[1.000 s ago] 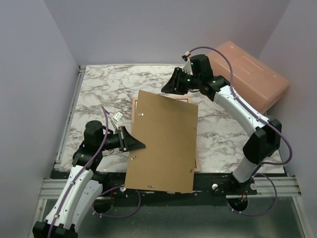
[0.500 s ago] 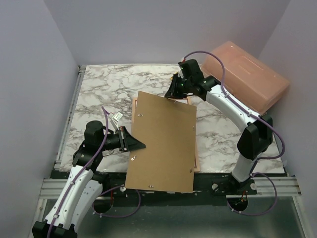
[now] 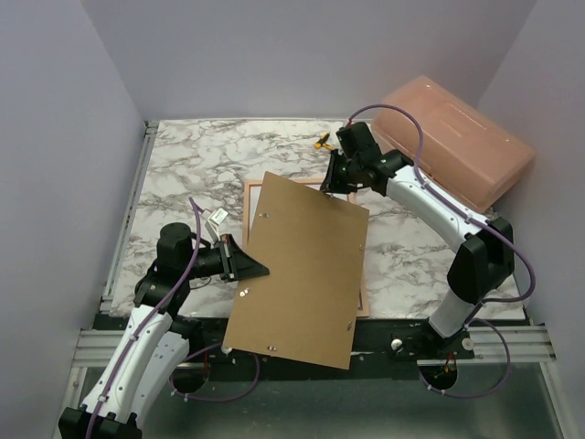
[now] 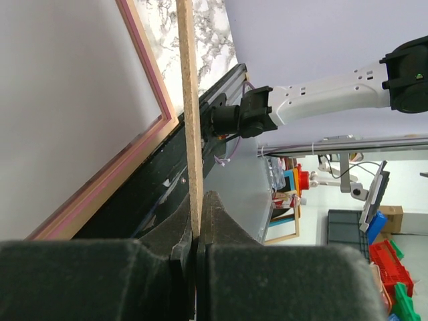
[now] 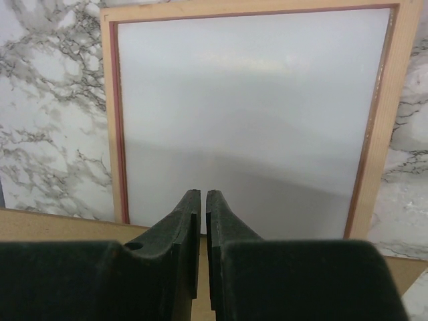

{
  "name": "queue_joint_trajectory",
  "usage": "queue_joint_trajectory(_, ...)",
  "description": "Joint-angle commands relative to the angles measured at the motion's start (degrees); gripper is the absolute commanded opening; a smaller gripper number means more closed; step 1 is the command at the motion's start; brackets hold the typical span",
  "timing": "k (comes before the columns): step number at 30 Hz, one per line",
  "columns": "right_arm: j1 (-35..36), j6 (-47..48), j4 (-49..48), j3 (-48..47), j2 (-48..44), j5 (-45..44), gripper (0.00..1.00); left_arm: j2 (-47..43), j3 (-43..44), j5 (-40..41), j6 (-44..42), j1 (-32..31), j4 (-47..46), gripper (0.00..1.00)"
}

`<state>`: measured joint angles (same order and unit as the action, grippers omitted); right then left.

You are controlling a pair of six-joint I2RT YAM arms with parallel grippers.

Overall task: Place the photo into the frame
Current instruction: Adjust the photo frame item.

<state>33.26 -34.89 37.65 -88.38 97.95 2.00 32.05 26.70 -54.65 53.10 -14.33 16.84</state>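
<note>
Thin rect. brown backing board point(image 3: 302, 265), matte fibreboard w/ a few small pale fittings near its edges, hangs tilted over the middle of the grey-veined white marble table point(image 3: 201, 160). Left gripper point(image 3: 259, 267): black fingers pressed together on the board's left edge. In the wrist view the board runs edge-on, a thin tan strip clamped btwn the pads. Right gripper point(image 3: 331, 181) sits at the board's far edge, fingers nearly together w/ only a hairline slit and nothing visible in it. Its tips reach just past that edge; can't tell if they touch the board.

Large thin-railed rect. frame point(image 5: 107, 120) lies flat on the table under the board, back up: smooth light wood-coloured rails w/ a narrow pink line at the inner lip. The photo point(image 5: 247, 114), only its plain white, faintly glossy side showing, lies inside the frame opening, reaching the rails on the three sides in view. It's below & just ahead of the right fingertips, apart from them. The left gripper doesn't touch it.

Salmon translucent plastic box point(image 3: 457, 133) w/ rounded corners sits at far right. Small yellow-and-black item point(image 3: 322, 144) lies on the marble beyond the right gripper, too small to ID.
</note>
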Motion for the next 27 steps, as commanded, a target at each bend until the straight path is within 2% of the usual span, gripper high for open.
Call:
queue_joint_trajectory(1, -0.03, 1.08, 3.57, 2.19, -2.08, -4.82, 0.14, -0.69, 1.68, 0.6, -0.69, 0.16, -3.96, 0.0)
queue_joint_trajectory(15, -0.03, 1.21, 5.86, 5.38, -4.63, -10.39, 0.14, -1.11, 1.59, 1.21, -1.6, 0.21, -2.53, 0.0)
queue_joint_trajectory(27, -0.03, 0.53, 5.68, 11.06, -13.73, -13.8, 0.16, -0.27, 0.11, 1.92, -1.06, 0.21, -4.07, 0.0)
